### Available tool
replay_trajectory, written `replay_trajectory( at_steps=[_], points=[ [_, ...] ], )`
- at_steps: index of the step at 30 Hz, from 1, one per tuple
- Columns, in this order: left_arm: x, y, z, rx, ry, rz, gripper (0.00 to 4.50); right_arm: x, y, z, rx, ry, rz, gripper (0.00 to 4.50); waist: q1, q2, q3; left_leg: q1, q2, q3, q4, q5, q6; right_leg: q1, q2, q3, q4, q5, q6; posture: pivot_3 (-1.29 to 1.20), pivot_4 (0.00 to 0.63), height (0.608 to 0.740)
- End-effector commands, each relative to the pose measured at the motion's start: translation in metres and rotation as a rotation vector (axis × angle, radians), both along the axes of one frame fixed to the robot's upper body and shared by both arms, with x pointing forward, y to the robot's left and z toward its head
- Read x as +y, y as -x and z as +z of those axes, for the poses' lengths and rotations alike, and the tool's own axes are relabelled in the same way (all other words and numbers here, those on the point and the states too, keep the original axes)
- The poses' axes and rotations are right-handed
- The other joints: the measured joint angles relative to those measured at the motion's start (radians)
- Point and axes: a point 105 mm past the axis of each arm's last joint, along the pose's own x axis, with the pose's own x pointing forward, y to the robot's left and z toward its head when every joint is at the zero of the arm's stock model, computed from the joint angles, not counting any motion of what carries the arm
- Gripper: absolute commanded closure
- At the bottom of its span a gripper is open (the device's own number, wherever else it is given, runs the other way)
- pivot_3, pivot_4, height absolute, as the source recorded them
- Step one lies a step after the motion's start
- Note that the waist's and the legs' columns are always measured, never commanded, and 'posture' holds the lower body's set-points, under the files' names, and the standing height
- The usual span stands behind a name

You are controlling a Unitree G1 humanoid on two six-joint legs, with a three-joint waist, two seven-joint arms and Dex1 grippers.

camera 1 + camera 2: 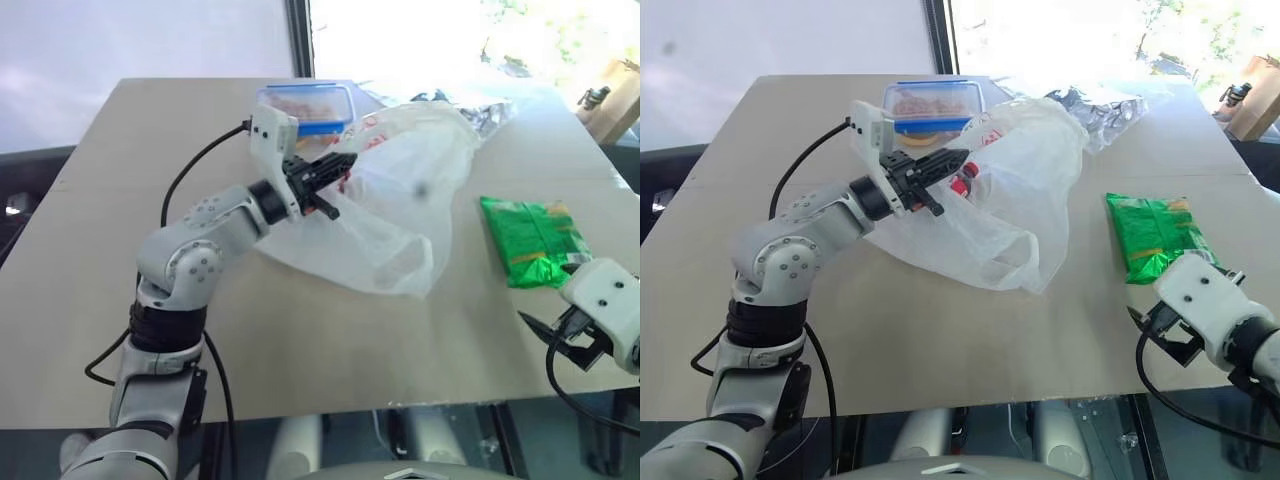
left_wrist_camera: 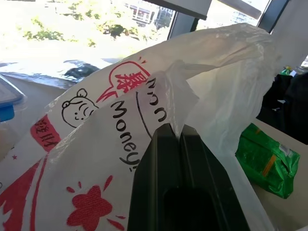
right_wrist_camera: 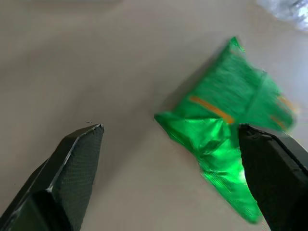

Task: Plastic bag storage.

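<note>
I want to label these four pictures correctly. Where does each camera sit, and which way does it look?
Head views: from the head, forward and down over the table; left gripper shut on the plastic bag, right gripper.
Left wrist: along its shut fingers into the bag.
Right wrist: between open fingers toward the green packet, shared with both others.

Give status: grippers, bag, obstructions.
Left gripper shut on plastic bag. Right gripper open, above green packet. Nothing blocking.
</note>
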Motion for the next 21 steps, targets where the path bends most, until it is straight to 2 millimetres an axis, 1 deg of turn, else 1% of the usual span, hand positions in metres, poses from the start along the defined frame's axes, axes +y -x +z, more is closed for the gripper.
replay_trajectory(
  at_steps=[1,5,7,8,11,16,17,18,21],
  points=[
    [-0.004,0.005,0.013,-0.062,0.006,-0.022,4.5,-0.017,-0.018,-0.011,-0.146,0.168,-0.019,0.01,-0.001,0.0,0.0,0.0,0.0,0.0,0.002,0.0,0.0,0.001,0.0,0.0,0.001,0.0,0.0,0.0,0.15,0.74],
    [-0.002,0.009,0.012,-0.067,0.001,-0.015,4.5,-0.02,-0.032,-0.033,-0.186,0.246,0.017,0.01,-0.001,0.0,0.0,0.0,0.0,0.0,0.005,0.0,0.0,0.001,0.0,0.0,0.003,0.001,0.0,0.0,0.15,0.74],
    [-0.001,0.01,0.012,-0.067,0.0,-0.005,4.5,-0.024,-0.04,-0.046,-0.196,0.314,0.035,0.01,0.001,0.0,0.0,0.0,0.0,0.0,0.006,0.0,0.0,0.001,0.0,0.0,0.004,0.001,0.0,0.0,0.15,0.74],
    [0.001,0.01,0.011,-0.066,0.0,0.005,4.5,-0.025,-0.045,-0.049,-0.209,0.323,0.034,0.01,0.001,0.0,0.0,0.0,0.0,-0.001,0.006,0.0,0.0,0.001,0.0,0.0,0.005,0.001,0.0,0.0,0.15,0.74],
    [0.003,0.011,0.011,-0.064,0.004,0.023,4.5,-0.028,-0.06,-0.053,-0.257,0.361,0.025,0.01,0.001,0.001,0.0,0.0,0.0,-0.001,0.006,0.0,0.0,0.001,0.0,0.0,0.005,0.001,0.0,0.0,0.15,0.74],
    [0.002,0.013,0.01,-0.064,0.008,0.035,4.5,-0.03,-0.077,-0.058,-0.31,0.435,0.056,0.01,0.002,0.001,0.0,0.0,0.0,-0.001,0.006,0.001,-0.001,0.002,0.0,0.0,0.005,0.001,0.0,0.0,0.15,0.74],
    [0.003,0.013,0.01,-0.064,0.01,0.038,4.5,-0.028,-0.079,-0.06,-0.315,0.437,0.068,0.63,0.002,0.001,0.0,0.0,0.0,-0.001,0.007,0.001,-0.001,0.002,0.0,0.0,0.005,0.001,0.0,0.0,0.15,0.74],
    [0.003,0.013,0.01,-0.063,0.012,0.041,4.5,-0.027,-0.081,-0.062,-0.32,0.445,0.081,0.81,0.003,0.001,0.0,0.0,0.0,-0.001,0.007,0.001,-0.001,0.002,0.0,0.0,0.006,0.001,0.0,0.0,0.15,0.74],
    [0.004,0.013,0.01,-0.062,0.015,0.045,4.5,-0.024,-0.084,-0.063,-0.335,0.46,0.109,2.21,0.003,0.001,0.0,0.0,0.0,-0.001,0.007,0.001,-0.001,0.002,0.0,0.0,0.006,0.001,0.0,0.0,0.15,0.74]
  ],
)
